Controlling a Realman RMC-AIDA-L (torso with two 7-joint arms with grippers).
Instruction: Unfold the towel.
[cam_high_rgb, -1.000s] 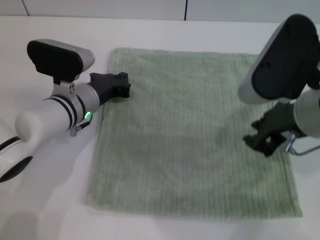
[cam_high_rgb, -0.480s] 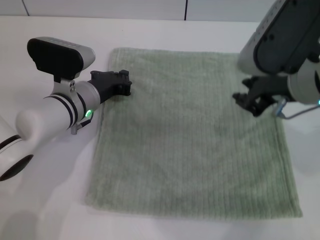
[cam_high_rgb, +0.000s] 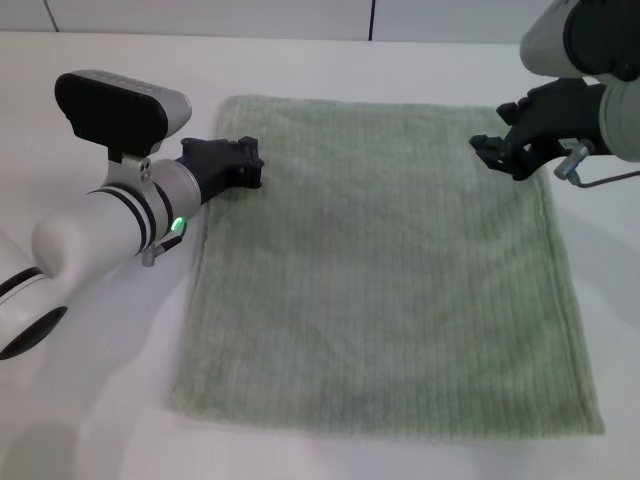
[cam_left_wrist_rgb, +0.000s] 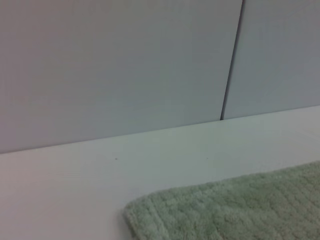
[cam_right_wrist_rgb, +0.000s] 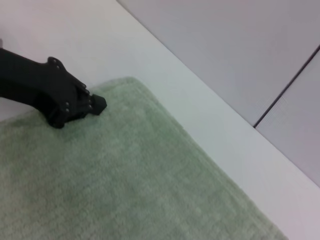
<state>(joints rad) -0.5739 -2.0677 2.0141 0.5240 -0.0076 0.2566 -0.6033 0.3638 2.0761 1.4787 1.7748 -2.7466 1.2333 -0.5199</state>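
Lying flat on the counter (cam_high_rgb: 100, 400), the towel (cam_high_rgb: 385, 270) looks fully spread. Left pincer (cam_high_rgb: 240, 165) rests at its far-left corner, right pincer (cam_high_rgb: 500, 150) hovers empty over the far-right; whether the left grips anything, I can't tell.

White tabletop (cam_high_rgb: 330, 65) against a pale panelled wall (cam_left_wrist_rgb: 115, 65) (two dark vertical seams (cam_left_wrist_rgb: 231, 60)).
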